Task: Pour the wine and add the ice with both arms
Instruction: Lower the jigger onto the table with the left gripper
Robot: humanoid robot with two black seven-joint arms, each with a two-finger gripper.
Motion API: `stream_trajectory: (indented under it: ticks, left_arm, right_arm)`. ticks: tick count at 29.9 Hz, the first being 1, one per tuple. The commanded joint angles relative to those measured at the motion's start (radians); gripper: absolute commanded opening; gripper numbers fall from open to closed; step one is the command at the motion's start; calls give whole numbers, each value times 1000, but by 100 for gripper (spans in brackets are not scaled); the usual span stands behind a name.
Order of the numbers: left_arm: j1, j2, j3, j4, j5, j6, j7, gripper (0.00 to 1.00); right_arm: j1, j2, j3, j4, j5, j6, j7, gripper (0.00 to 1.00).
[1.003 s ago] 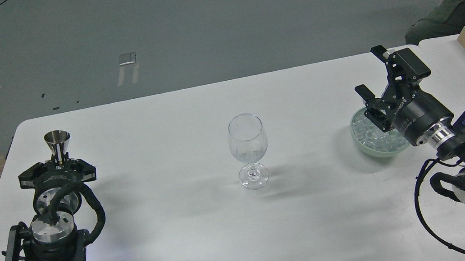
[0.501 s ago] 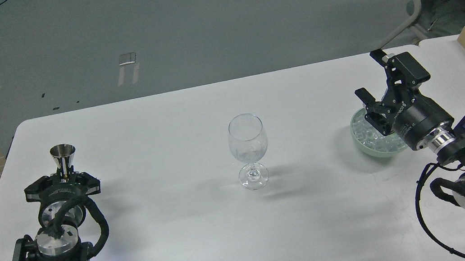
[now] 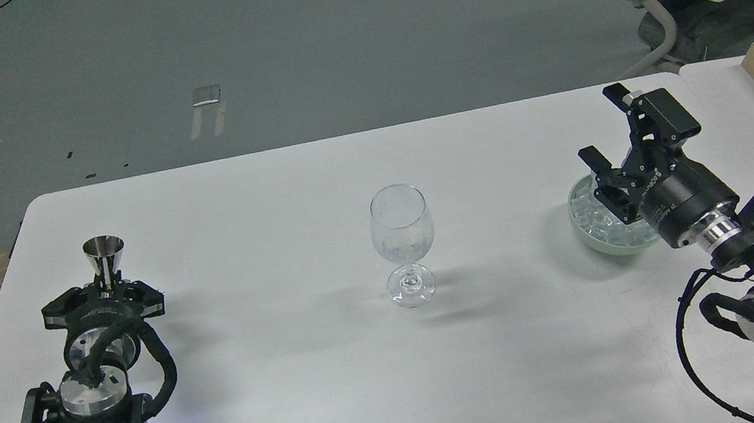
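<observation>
A tall clear wine glass (image 3: 404, 240) stands empty in the middle of the white surface (image 3: 296, 370). On the right sits a pale green bowl (image 3: 591, 242) with a heap of small clear ice cubes (image 3: 593, 214) in it. The right claw (image 3: 609, 142) hangs just above that bowl with its two fingers spread wide. The left claw (image 3: 101, 303) is seen end-on near a shiny metal cup (image 3: 104, 256), and I cannot tell if it is pinching it. To do this step well, I think the right claw should dip gently, pinch just one cube, and lift slowly so the bowl does not tip.
</observation>
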Motion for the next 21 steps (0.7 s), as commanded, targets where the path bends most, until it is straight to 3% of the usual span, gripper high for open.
stream_trajectory:
  ticks: [1, 7, 15, 21]
  left_arm:
    - [-6, 0, 1, -4, -29, -6, 1, 10]
    - [-15, 0, 1, -4, -36, -15, 4, 14]
    - [11, 0, 2, 9, -69, -228, 40, 18]
    - [6, 0, 4, 34, -69, -233, 39, 25]
  right_arm:
    - [0, 0, 0, 2, -2, -1, -1, 100]
    - [0, -2, 0, 12, -7, -1, -14, 100]
    - [-9, -6, 0, 28, -8, -2, -23, 100]
    - [-12, -9, 1, 36, -8, -11, -33, 100]
